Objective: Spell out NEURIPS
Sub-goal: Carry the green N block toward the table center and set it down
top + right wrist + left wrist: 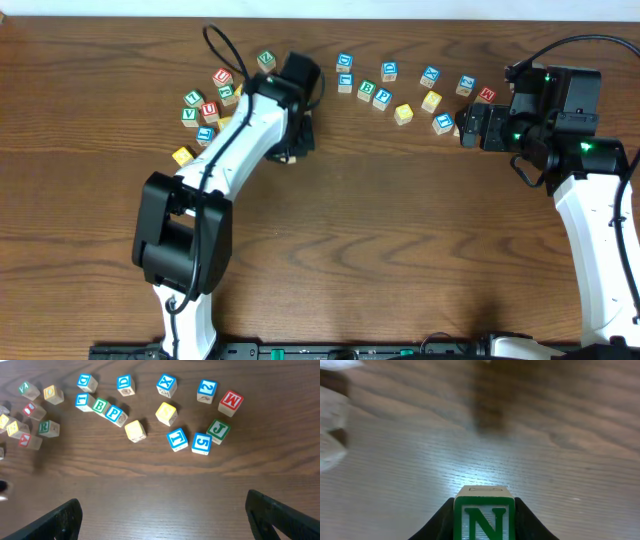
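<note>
Pinching green N cube [483, 510] in left gripper [484, 524], low over bench [470, 435] ahead, probably starting the word; right gripper [170, 519] wide, empty.

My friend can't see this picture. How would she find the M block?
Find the right arm, then the curved row of blocks by its jaws. The M block sits at the row's end nearest that arm, beside a blue 2 block and a green J block. It alone there has a red letter.
</note>
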`<state>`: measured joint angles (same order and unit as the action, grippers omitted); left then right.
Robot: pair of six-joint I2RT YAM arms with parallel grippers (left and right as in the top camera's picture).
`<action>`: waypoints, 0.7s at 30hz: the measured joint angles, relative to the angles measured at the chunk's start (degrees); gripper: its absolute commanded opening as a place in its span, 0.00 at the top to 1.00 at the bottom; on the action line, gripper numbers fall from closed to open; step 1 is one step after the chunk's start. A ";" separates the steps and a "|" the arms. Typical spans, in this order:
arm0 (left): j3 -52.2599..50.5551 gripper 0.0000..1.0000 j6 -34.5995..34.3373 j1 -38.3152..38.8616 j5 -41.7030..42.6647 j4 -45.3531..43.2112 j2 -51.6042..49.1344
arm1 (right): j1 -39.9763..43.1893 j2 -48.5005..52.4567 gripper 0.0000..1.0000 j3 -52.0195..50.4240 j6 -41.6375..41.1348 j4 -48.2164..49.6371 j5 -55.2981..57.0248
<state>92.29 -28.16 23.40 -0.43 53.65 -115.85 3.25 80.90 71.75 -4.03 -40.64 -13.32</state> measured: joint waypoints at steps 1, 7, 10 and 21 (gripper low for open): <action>-1.40 0.74 -0.24 0.17 0.31 -1.20 -0.02 | 0.02 0.00 0.01 0.02 0.00 0.00 0.00; -6.56 0.74 -0.55 0.83 0.74 -8.96 -0.11 | 0.02 0.00 0.01 0.02 0.00 0.00 0.00; -8.81 0.74 -0.04 0.81 0.74 -13.60 -0.11 | 0.02 0.00 0.01 0.02 0.00 0.00 0.00; -12.20 0.73 5.55 0.81 0.74 -18.32 -0.11 | 0.02 0.00 0.01 0.02 0.00 -0.28 0.00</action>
<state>80.09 -22.61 24.21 0.32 35.33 -115.96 3.27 80.90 71.77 -4.03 -40.93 -13.32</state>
